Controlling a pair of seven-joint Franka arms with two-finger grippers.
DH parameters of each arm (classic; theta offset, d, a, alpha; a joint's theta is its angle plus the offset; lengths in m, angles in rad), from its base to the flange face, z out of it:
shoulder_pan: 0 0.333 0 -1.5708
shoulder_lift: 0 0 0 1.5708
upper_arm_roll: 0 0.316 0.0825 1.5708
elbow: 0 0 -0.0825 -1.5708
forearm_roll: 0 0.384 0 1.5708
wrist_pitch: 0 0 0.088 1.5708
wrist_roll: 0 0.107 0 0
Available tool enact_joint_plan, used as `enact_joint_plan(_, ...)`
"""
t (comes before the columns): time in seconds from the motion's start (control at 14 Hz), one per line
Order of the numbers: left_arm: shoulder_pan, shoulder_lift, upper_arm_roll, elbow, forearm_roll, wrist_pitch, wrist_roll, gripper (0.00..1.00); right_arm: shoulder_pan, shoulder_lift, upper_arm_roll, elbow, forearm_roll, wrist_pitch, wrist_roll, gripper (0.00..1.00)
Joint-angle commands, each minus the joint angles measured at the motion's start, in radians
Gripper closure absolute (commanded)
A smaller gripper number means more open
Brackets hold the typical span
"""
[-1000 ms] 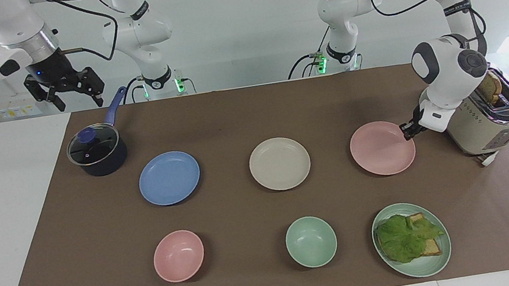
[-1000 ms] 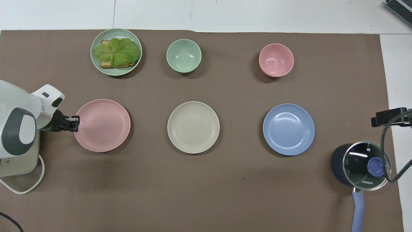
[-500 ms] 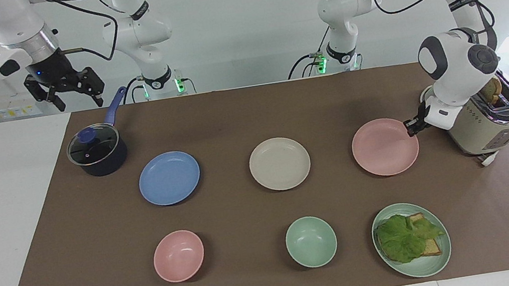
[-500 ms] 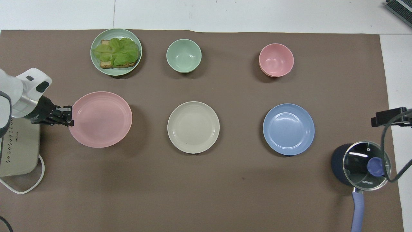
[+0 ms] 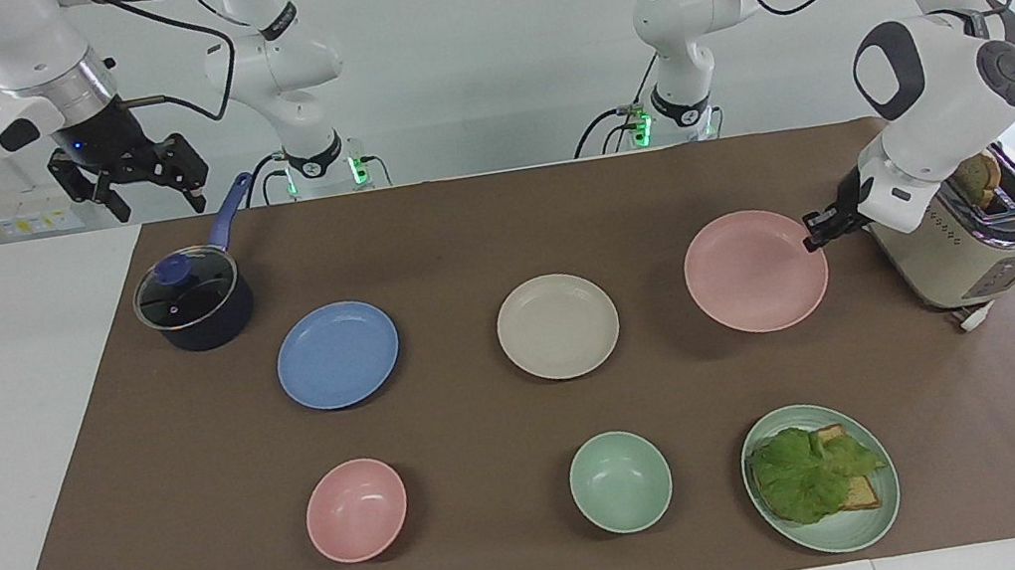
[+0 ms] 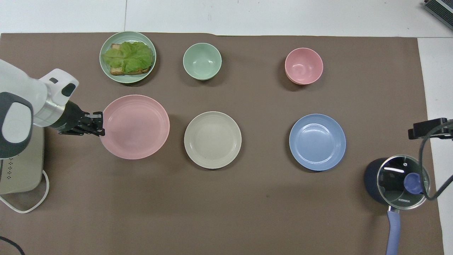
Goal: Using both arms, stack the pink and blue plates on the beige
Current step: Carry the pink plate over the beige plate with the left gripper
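Nearest the robots, the right end effector (image 5: 142,184) hangs spread and empty above the lidded saucepan (image 5: 193,304) at the right arm's end of the tabletop (image 5: 479,229); that arm waits.

Next out lies the row of three plates. The blue plate (image 5: 338,355) rests flat toward the right arm's end, and the beige plate (image 5: 558,326) sits flat in the middle, both untouched. The left end effector (image 5: 813,231) is pressed together on the rim of the pink plate (image 5: 755,270), pinching the edge that faces the toaster (image 5: 974,240). The plate appears lifted clear of the tabletop, its shadow showing beneath it, and hangs just beside the beige plate, not yet over it.

Farthest out stand the pink bowl (image 5: 356,509), the green bowl (image 5: 620,481) and the green plate with lettuce and toast (image 5: 820,478).

Risk, as judged: a single-edge pinch leaves the plate cantilevered, so it could droop or slip out during the carry. A sagging free edge could catch the beige plate's rim and shove it off position. An early or off-centre release would leave the stack skewed.
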Motion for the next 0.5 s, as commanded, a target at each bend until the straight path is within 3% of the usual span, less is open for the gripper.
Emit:
enact_joint_plan(0.0,-0.086,-0.016,0.017,-0.02,-0.039,0.066,-0.097,1.0,0.005,0.001,-0.005,0.012,0.001,-0.016,0.007,0.0)
enact_joint_plan(0.21,-0.151,-0.036,0.017,-0.083,-0.082,0.144,-0.145,1.0,0.005,0.001,-0.005,0.012,0.001,-0.014,0.007,0.0)
enact_joint_plan(0.43,-0.218,-0.026,0.017,-0.173,-0.093,0.322,-0.188,1.0,0.005,0.001,-0.005,0.012,0.001,-0.014,0.007,0.0)
